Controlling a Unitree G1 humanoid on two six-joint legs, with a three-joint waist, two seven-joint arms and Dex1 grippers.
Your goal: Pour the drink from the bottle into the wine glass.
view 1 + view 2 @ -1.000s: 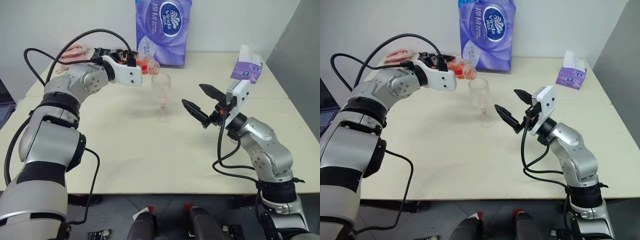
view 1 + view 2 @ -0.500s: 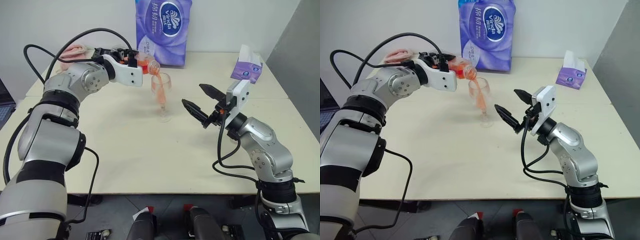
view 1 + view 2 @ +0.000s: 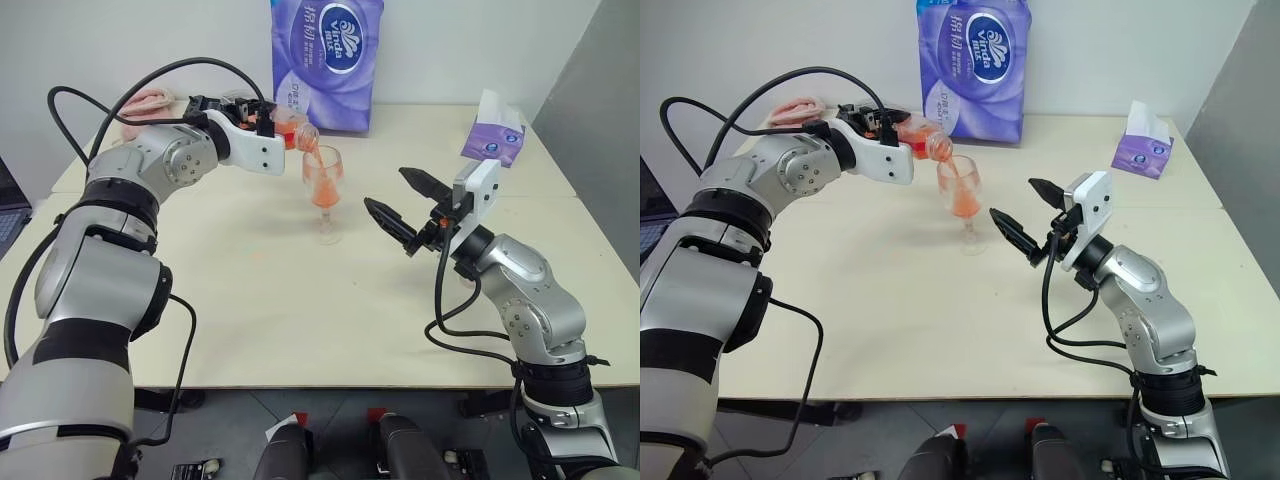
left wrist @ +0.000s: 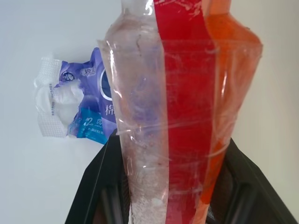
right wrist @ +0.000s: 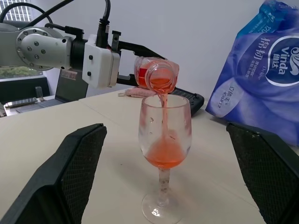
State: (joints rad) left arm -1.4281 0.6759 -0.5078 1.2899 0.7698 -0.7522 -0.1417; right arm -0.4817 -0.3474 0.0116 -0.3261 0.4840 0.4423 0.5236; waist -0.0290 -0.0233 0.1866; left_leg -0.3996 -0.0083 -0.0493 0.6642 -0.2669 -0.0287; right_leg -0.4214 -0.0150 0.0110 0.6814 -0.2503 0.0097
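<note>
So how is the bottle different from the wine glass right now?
The bottle is tipped on its side in the left hand, above the table; the wine glass stands upright on the table by itself. The bottle has a red label; the glass is plain. Both are see-through and hold orange drink.

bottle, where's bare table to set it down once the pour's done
Bare table runs wide along the near side, in front of the wine glass. It is crowded at the far edge: tissue pack, tissue box, pink cloth. Right of the glass stands the open right gripper.
</note>
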